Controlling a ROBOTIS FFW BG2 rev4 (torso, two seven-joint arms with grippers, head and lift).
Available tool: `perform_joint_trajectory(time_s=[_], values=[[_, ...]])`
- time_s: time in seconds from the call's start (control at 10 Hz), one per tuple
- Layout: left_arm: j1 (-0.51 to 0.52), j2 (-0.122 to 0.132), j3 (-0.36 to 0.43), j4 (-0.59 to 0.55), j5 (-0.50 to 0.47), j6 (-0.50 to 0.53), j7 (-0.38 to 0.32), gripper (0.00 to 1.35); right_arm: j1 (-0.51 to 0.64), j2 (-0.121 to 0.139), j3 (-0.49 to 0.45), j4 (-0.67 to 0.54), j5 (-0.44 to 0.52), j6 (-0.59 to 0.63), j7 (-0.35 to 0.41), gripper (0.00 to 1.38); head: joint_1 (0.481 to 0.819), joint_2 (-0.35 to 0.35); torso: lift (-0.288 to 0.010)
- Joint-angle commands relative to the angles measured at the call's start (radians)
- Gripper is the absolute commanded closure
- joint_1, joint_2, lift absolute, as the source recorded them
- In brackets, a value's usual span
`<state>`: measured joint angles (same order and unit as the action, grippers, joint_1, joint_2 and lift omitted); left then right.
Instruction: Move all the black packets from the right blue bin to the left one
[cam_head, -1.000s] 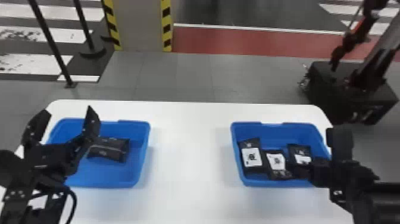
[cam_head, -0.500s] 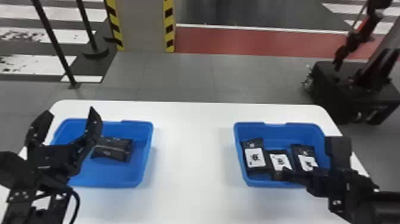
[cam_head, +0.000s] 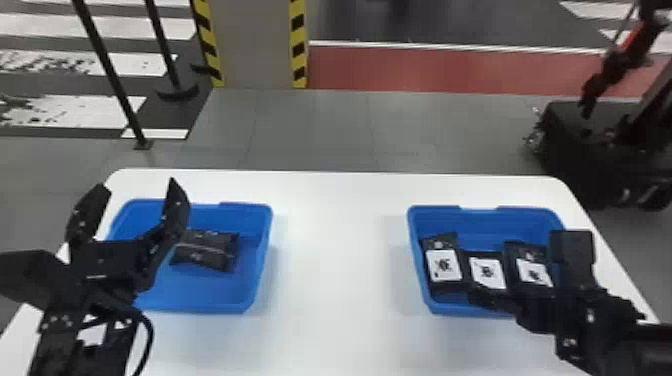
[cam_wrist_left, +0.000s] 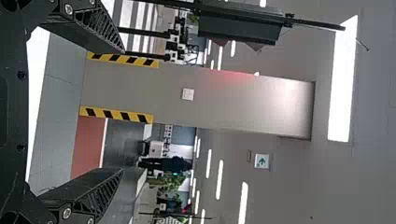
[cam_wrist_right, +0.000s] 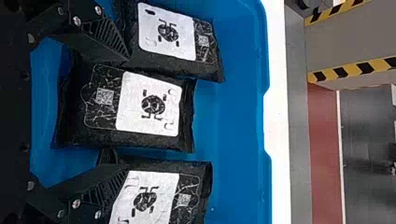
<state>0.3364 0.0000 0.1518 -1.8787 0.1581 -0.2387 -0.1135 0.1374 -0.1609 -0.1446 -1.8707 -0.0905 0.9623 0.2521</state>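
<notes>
Clearly, the nearer, right black two-fingered gripper (cam_wrist_right: 127, 114) stands open, one finger to either side of the middle white-labelled black packet (cam_wrist_right: 152, 106), which lies in the right blue plastic bin (cam_wrist_right: 233, 116), long axis pointing away from the wrist.

Both bins, left (cam_head: 220, 295) and right (cam_head: 480, 222), appear smooth plastic with a slight sheen. Packets (cam_wrist_right: 107, 112) in the right one: creased, matt black wrapping; labels (cam_wrist_right: 130, 102) smooth, paper-like. Table (cam_head: 340, 250): smooth, softly glossy. Left gripper (cam_head: 137, 185): matt black, with shiny metal screws (cam_wrist_left: 67, 213). Far pillar (cam_head: 250, 45): smooth.
</notes>
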Motion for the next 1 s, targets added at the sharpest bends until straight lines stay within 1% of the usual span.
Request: perform_joint_trajectory(time_s=[0.0, 0.2, 0.3, 0.4, 0.5, 0.6, 0.7, 0.8, 0.9], values=[[0.002, -0.003, 0.0, 0.002, 0.0, 0.001, 0.0, 0.12, -0.015, 0.004, 0.002, 0.002, -0.003, 0.0, 0.006, 0.22, 0.695, -0.002, -0.11], [0.002, -0.003, 0.0, 0.005, 0.001, 0.001, 0.0, 0.12, -0.044, 0.006, 0.002, 0.029, 0.001, 0.034, 0.004, 0.22, 0.695, 0.003, -0.11], [0.0, -0.003, 0.0, 0.005, 0.003, 0.003, 0.0, 0.12, -0.054, 0.007, 0.002, 0.034, 0.008, 0.068, 0.004, 0.26, 0.695, 0.003, -0.11], [0.002, -0.003, 0.0, 0.007, 0.009, 0.001, 0.0, 0.12, -0.056, 0.014, 0.002, 0.016, 0.021, 0.098, 0.001, 0.29, 0.695, 0.002, -0.11], [0.002, -0.003, 0.0, 0.012, 0.012, -0.007, 0.0, 0.12, -0.066, 0.018, 0.002, 0.031, 0.025, 0.108, -0.005, 0.29, 0.695, 0.001, -0.11], [0.002, -0.003, 0.0, 0.017, 0.017, -0.012, 0.0, 0.13, -0.088, 0.018, 0.003, 0.058, 0.032, 0.127, -0.004, 0.37, 0.695, 0.001, -0.11], [0.0, -0.003, -0.001, 0.022, 0.02, -0.022, 0.0, 0.13, -0.106, 0.017, 0.011, 0.078, 0.034, 0.135, -0.002, 0.86, 0.695, 0.001, -0.11], [-0.003, -0.003, -0.003, 0.029, 0.024, -0.031, 0.0, 0.13, -0.088, 0.018, 0.013, 0.058, 0.026, 0.103, -0.001, 1.15, 0.695, 0.001, -0.11], [-0.003, -0.003, -0.003, 0.034, 0.032, -0.044, 0.0, 0.13, -0.066, 0.02, 0.011, 0.031, 0.012, 0.078, -0.002, 1.15, 0.695, 0.004, -0.11]])
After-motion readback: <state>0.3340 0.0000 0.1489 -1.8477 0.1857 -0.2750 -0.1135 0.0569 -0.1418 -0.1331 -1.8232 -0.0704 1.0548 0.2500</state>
